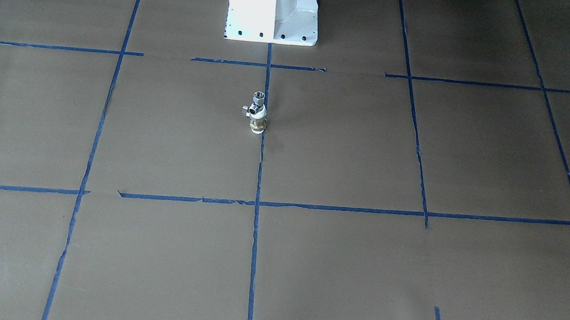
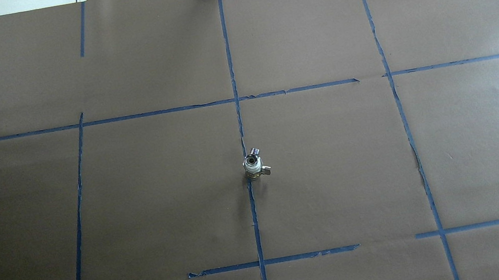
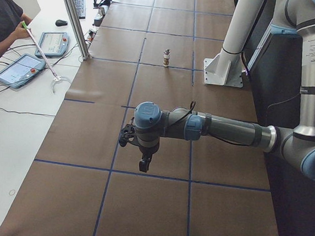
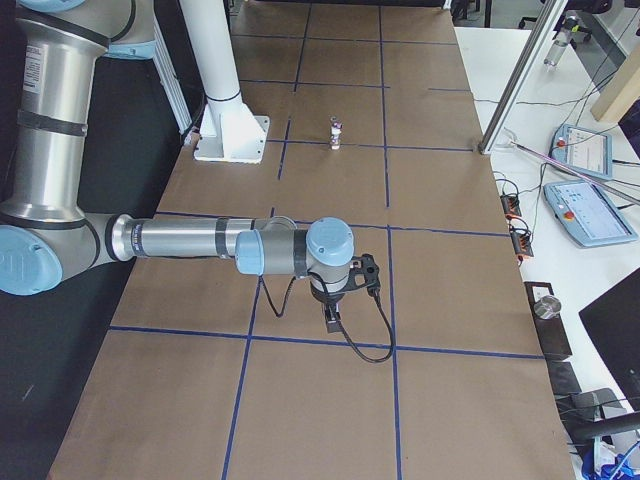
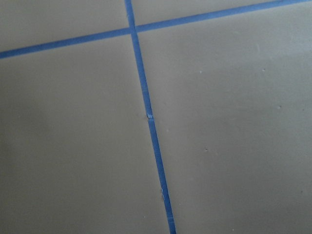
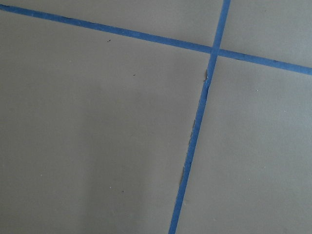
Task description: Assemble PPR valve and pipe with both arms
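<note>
The PPR valve (image 1: 257, 123), white with a brass band, stands upright on the brown table on the centre tape line. The silver pipe fitting (image 1: 256, 103) sits on top of it, joined to it, hex end up. The pair also shows in the overhead view (image 2: 254, 165) and small in both side views (image 3: 166, 58) (image 4: 337, 133). My left gripper (image 3: 142, 165) hangs over the table's left end, far from the pair. My right gripper (image 4: 332, 320) hangs over the right end. Both show only in the side views, so I cannot tell whether they are open or shut. The wrist views show only paper and tape.
Blue tape lines (image 1: 258, 199) divide the brown paper into squares. The white robot pedestal (image 1: 273, 7) stands behind the pair. A metal post (image 3: 72, 16) stands at the table's far edge. An operator (image 3: 3, 19) and tablets (image 3: 19, 68) are on a side table.
</note>
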